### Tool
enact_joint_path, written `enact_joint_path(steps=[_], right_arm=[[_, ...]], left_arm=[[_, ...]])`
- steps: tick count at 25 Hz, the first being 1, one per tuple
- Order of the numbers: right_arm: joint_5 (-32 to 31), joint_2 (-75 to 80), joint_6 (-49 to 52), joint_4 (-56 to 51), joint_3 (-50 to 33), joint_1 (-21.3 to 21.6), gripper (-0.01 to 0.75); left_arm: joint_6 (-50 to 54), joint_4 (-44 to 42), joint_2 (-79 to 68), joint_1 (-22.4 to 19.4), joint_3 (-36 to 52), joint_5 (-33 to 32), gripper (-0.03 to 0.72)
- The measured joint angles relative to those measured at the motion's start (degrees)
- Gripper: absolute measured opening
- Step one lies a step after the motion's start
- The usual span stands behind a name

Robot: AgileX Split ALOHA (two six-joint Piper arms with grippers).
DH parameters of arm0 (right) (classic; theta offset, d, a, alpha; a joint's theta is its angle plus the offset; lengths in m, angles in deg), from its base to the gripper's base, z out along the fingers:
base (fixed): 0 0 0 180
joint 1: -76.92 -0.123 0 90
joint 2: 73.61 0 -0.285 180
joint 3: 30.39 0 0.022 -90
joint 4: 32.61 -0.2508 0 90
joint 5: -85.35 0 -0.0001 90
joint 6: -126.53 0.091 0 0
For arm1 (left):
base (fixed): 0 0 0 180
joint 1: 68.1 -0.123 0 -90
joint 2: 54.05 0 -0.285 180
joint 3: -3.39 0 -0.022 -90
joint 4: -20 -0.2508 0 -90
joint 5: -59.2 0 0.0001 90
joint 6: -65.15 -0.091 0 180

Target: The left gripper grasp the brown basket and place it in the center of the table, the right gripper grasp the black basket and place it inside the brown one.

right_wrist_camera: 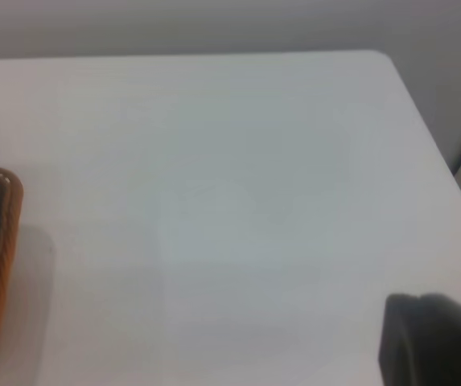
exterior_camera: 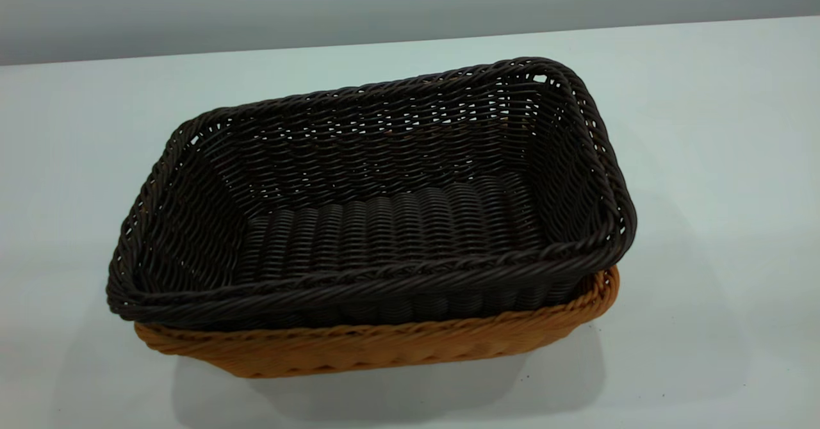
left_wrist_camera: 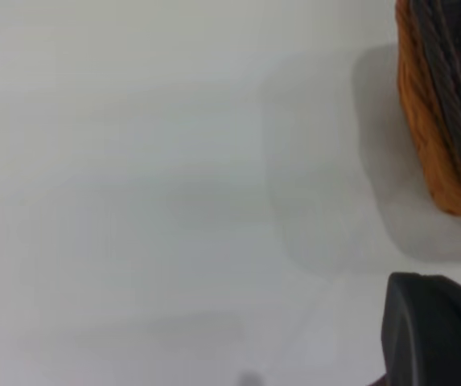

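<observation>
The black basket sits nested inside the brown basket, both resting near the middle of the white bench. By my judgement the task looks finished, with nothing left to place. My left gripper and right gripper each show only a dark edge, well apart from the baskets; I cannot tell whether my fingers are parted or closed. I hold nothing visible. No labels or writing appear anywhere.
</observation>
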Motion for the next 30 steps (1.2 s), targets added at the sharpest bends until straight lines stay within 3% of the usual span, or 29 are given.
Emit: enact_joint_path(steps=[9,30], right_arm=[[-0.05,0.12,0.0,0.0,0.0,-0.1,0.0],[-0.09,0.12,-0.01,0.0,0.05,-0.13,0.0]], left_arm=[[0.0,0.0,10.65,0.0,-0.05,-0.38,-0.001],[0.0,0.0,10.55,0.25,-0.05,-0.27,-0.001]])
